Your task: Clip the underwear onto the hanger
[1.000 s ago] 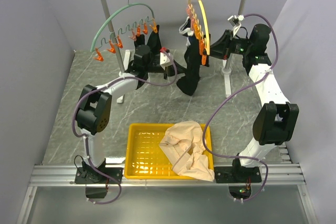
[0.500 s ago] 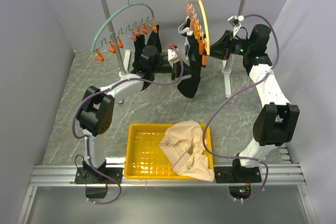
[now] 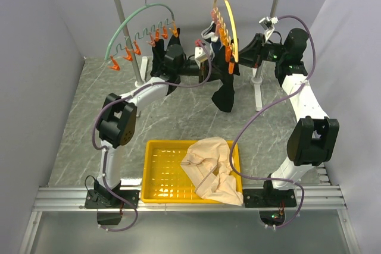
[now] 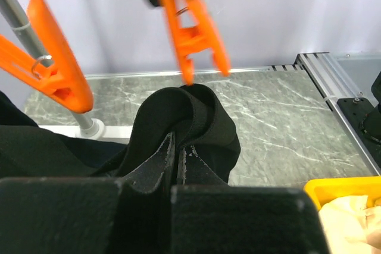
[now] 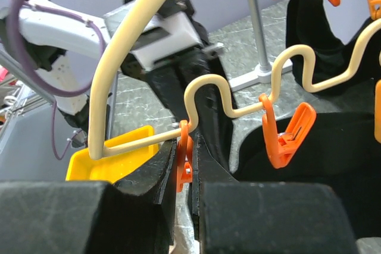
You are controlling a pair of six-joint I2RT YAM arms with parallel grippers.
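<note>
Now the left fingers [image 4: 152, 168], shut on the underwear [image 4: 178, 111], have raised it beside the hanger [image 5: 128, 46]; the right fingers [image 5: 152, 179] pinch a clip [image 5: 183, 156], ready for clipping.

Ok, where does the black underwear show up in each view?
Top: underwear hangs centre-back, below the hanger.
Left wrist: centre, pinched in the left gripper, under an orange clip.
Right wrist: right, a broad dark cloth below the hanger's wavy wire.
Shared: yellow tray, front centre on top, bottom right for left wrist, lower left for right wrist.
</note>
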